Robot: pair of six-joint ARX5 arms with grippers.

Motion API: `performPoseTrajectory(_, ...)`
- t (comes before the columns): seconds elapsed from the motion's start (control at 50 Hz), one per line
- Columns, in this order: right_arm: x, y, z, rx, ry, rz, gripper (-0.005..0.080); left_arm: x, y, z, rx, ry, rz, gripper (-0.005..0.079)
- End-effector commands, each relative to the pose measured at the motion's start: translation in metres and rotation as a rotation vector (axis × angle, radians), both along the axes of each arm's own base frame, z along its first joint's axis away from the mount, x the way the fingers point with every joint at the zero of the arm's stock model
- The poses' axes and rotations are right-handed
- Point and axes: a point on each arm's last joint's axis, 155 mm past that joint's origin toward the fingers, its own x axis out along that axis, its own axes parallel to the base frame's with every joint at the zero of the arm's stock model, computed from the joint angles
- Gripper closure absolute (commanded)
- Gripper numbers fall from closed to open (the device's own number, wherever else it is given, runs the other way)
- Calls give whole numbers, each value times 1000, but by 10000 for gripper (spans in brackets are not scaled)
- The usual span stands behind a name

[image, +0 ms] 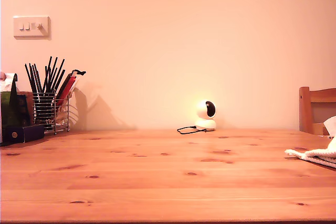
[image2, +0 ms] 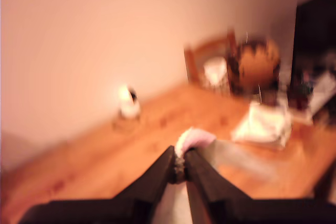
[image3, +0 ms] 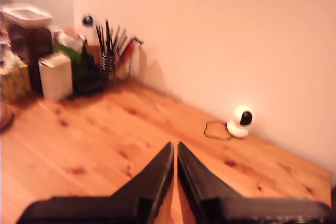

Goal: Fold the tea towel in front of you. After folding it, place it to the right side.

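Two grippers raised over the pine table (image: 168, 182), my first gripper (image2: 180, 167) with fingers clamped on pale towel cloth (image2: 193, 138), my second gripper (image3: 175, 157) fingers together and empty, folded tea towel (image: 317, 155) at the exterior view's right edge.

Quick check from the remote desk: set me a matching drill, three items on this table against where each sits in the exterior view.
Items:
1. folded towel
2. small round camera
3. wire utensil holder

Places in the exterior view:
A. at the left, near the wall
B. at the right edge
C. middle, by the wall

Pairs: 1-B, 2-C, 3-A
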Motion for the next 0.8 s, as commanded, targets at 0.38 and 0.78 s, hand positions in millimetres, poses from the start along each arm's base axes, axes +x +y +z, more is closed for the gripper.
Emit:
performPoseTrajectory(0.38, 7, 90, -50, -149, 99, 248, 429, 27, -53, -23, 66, 78, -237, 764)
performPoseTrajectory(0.78, 7, 146, -80, -182, 167, 468, 363, 27, -63, 2, 41, 18, -288, 764)
